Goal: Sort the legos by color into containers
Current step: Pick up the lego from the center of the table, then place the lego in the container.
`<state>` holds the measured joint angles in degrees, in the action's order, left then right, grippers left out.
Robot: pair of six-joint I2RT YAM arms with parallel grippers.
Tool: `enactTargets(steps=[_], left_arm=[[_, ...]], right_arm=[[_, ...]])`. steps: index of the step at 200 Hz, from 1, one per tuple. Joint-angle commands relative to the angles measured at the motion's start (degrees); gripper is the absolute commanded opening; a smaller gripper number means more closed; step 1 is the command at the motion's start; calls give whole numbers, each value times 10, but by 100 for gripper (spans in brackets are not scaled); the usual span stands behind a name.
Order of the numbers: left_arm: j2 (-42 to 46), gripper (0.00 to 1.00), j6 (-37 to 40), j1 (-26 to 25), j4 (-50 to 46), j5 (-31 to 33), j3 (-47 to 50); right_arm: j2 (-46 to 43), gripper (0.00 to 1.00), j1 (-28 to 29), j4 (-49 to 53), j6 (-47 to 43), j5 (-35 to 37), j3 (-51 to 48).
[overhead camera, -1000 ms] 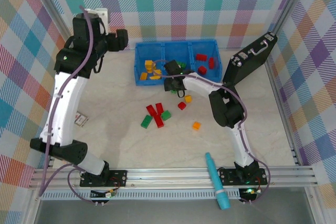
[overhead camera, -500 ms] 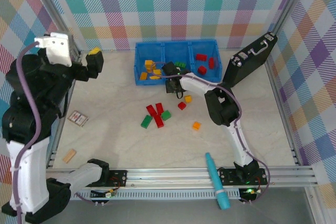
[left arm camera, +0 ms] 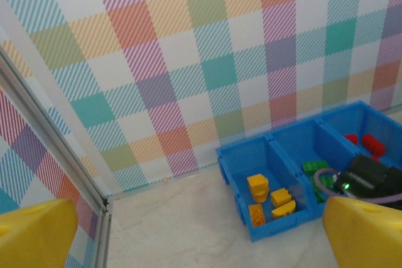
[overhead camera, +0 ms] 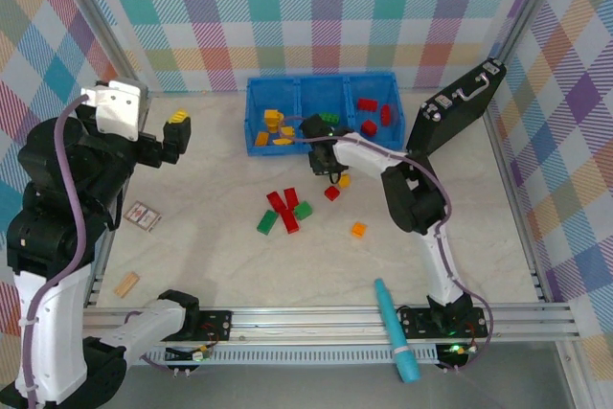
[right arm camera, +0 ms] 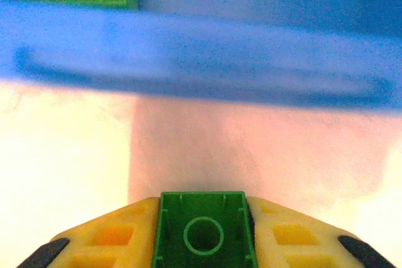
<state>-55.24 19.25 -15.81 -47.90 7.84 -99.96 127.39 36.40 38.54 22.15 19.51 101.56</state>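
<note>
a green lego (right arm camera: 202,218) is clamped in the right gripper (right arm camera: 202,243) just short of the blue tray (right arm camera: 201,61), whose green compartment (overhead camera: 321,98) seemingly lies ahead; the left gripper (left arm camera: 201,233) is held wide open, empty, farther off

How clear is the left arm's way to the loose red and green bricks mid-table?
Probably clear. The left gripper is open and empty, with bare table between it and the brick cluster. The right gripper, gripping a green brick, works nearer the tray, beside that path.
</note>
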Motion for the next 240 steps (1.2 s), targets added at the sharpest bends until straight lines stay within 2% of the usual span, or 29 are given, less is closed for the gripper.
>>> enactTargets(steps=[1,39,77,103,129,142,162,188,215,240], left_arm=[[10,100,17,6,9,11,18],[12,100,14,6,10,-18,44],[4,100,18,9,13,18,77],[9,100,13,19,28,6,109],[26,100,-14,30,61,-28,178],[29,100,-46,32,70,-54,207],[21,100,-112,31,81,-50,248],[23,100,-161,27,87,-85,307],[5,100,-180,2,81,-113,334],[-31,100,-193,-44,84,-110,336]], right_arm=[[-93,29,2,39,-39,13,6],[-116,31,-2,59,-98,24,92],[-35,32,-14,109,-145,14,270],[23,32,-36,113,-156,-6,350],[62,32,-61,76,-155,-36,369],[80,32,-72,58,-150,-54,376],[107,32,-81,44,-148,-76,395],[142,33,-87,25,-164,-97,417],[184,35,-100,23,-175,-121,444],[190,38,-103,9,-197,-128,431]])
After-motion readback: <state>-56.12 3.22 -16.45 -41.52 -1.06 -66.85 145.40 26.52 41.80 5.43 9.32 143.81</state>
